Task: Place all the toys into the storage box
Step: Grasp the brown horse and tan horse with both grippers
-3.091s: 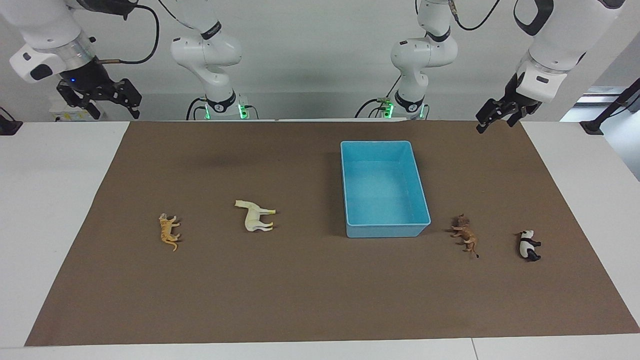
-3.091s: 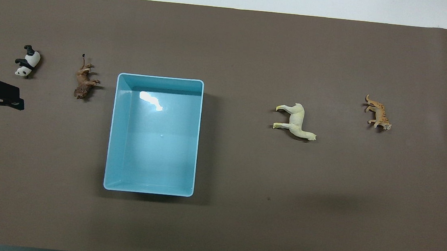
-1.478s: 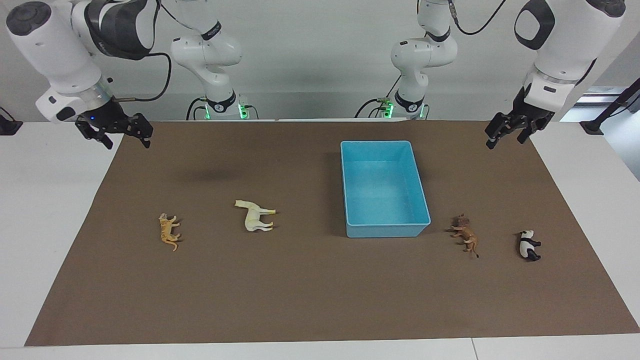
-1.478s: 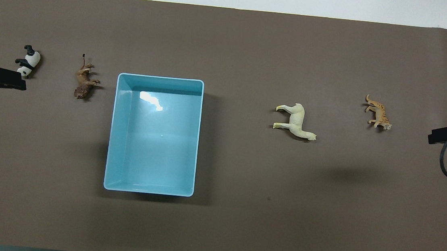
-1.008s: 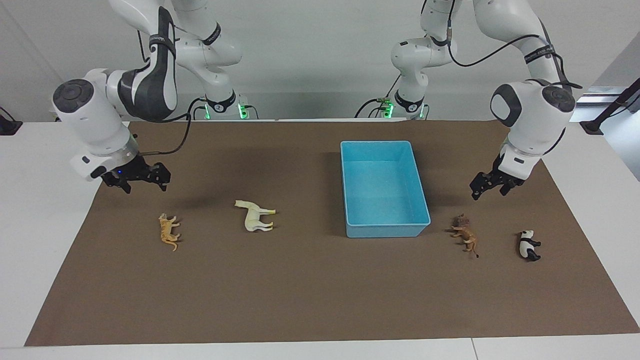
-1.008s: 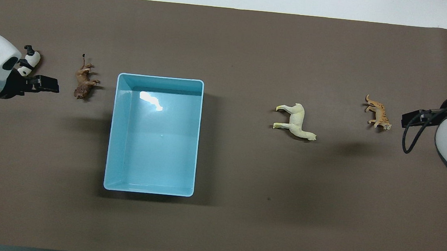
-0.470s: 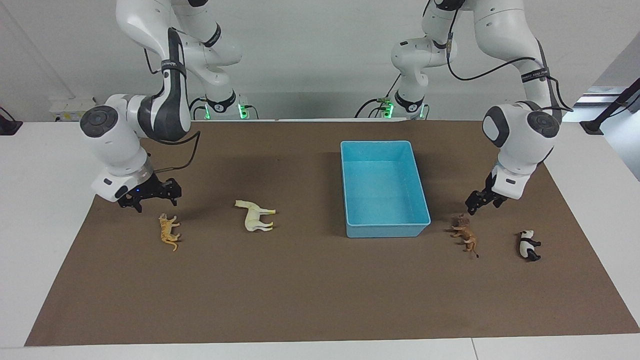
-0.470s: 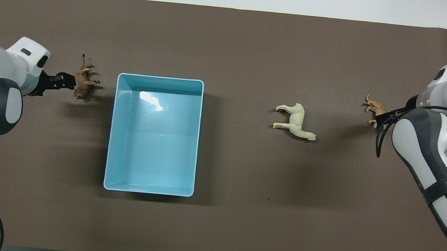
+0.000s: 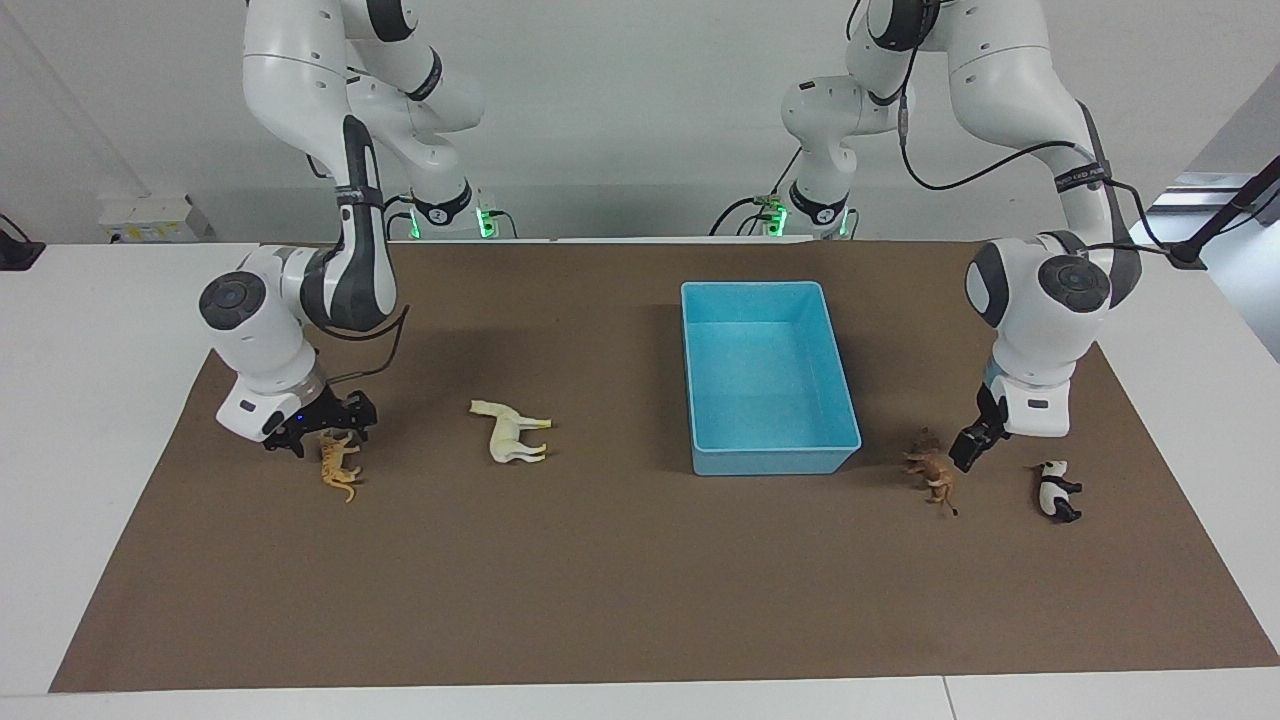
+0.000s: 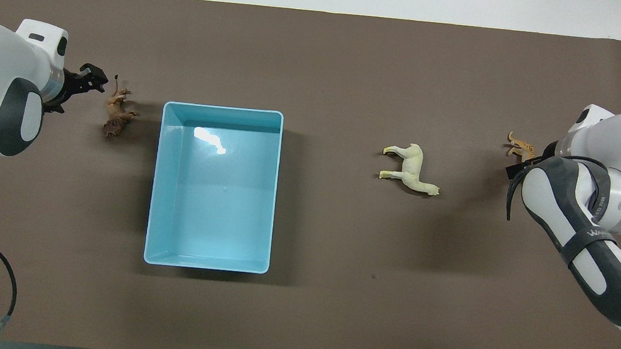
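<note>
Now my right gripper (image 9: 322,434) sits low over the tiger (image 9: 338,467), left gripper (image 9: 968,447) beside the lion (image 9: 932,472); both jaws are open.

White table (image 9: 100,330) under brown mat (image 9: 620,560) with toys, box.

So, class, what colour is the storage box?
Light blue; the storage box shows best in the overhead view.

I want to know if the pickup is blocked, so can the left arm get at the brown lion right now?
Probably yes. The left gripper hangs low right beside the lion, which lies alone on the mat between the storage box and the panda, with nothing over it. Its fingers are open.
</note>
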Action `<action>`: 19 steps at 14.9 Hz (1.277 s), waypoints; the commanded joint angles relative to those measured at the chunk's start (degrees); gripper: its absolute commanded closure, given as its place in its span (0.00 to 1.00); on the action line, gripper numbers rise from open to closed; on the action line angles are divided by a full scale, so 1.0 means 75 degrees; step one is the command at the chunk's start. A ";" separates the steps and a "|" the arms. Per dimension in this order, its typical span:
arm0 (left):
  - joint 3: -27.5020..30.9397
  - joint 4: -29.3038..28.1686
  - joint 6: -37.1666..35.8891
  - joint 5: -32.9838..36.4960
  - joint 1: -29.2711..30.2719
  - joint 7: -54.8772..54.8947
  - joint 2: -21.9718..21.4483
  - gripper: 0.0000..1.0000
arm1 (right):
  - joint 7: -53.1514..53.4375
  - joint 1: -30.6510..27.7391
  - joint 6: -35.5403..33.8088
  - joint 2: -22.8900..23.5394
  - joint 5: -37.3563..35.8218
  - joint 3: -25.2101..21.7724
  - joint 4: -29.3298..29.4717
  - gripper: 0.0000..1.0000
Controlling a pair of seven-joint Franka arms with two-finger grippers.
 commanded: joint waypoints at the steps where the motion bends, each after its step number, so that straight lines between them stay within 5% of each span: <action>1: 0.0028 0.0247 -0.0222 -0.0105 -0.0299 -0.1028 0.0175 0.02 | -0.0195 -0.0065 0.0323 0.0016 0.0138 0.0050 -0.0048 0.00; 8: 0.0028 -0.0070 -0.0233 0.0047 -0.0512 -0.0588 0.0093 0.00 | -0.0207 -0.0205 0.0653 0.0098 0.0138 0.0050 -0.0329 0.03; 9: 0.0028 -0.0163 -0.0233 0.0071 -0.0512 0.0077 0.0082 0.00 | -0.0207 -0.0217 0.0653 0.0098 0.0150 0.0050 -0.0330 0.10; 12: 0.0028 -0.0094 -0.0291 0.0141 -0.0512 0.1288 0.0081 0.00 | -0.0137 -0.0288 0.0676 0.0110 0.0150 0.0050 -0.0330 0.95; 19: -0.0112 0.0258 -0.0819 0.0352 -0.0523 0.2087 0.0093 0.00 | 0.0496 -0.0265 0.0677 0.0110 0.0162 0.0050 -0.0260 1.00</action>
